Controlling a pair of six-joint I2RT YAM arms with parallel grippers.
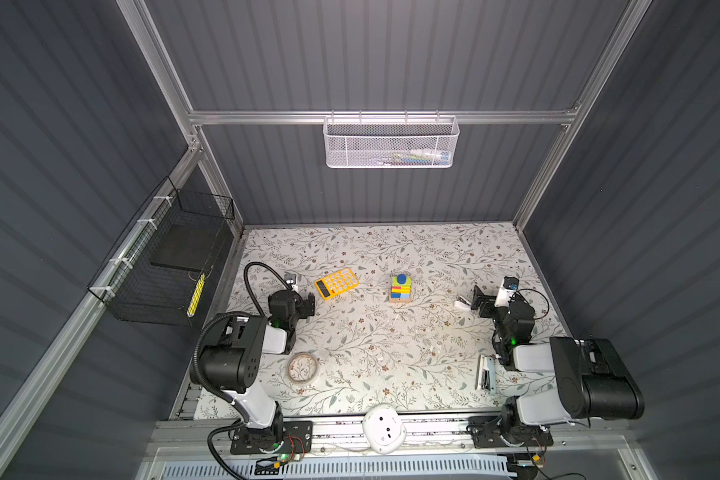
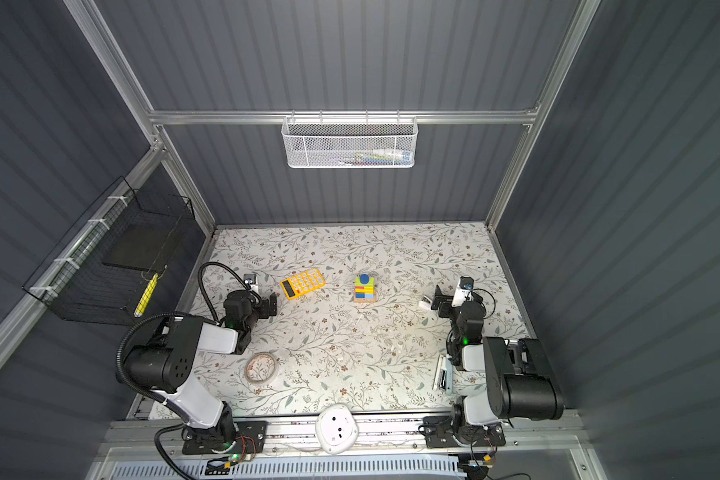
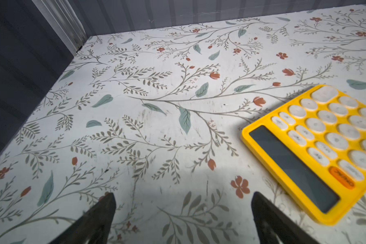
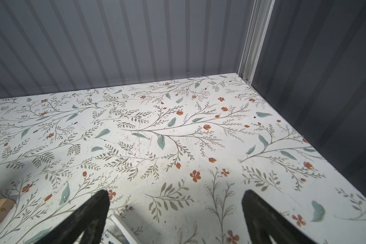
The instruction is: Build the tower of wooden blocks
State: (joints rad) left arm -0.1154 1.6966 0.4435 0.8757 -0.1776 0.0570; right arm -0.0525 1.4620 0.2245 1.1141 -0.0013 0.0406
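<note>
calculator (image 1: 336, 282): yellow | table (image 1: 391, 357): floral | tower (image 1: 401, 289): blue top, maybe pink band

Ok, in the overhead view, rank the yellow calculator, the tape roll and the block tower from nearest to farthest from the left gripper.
From the left gripper, which is open and holding nothing:
1. yellow calculator, just to its right, slightly toward the back wall.
2. clear tape roll, toward the front, beside the left arm.
3. wood block tower, near the middle, beyond the calculator.

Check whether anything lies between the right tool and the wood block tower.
Yes: a small white object sits right beside the open right tool, on its side toward the wood block tower. Nothing else visible stands between them in both top views.
</note>
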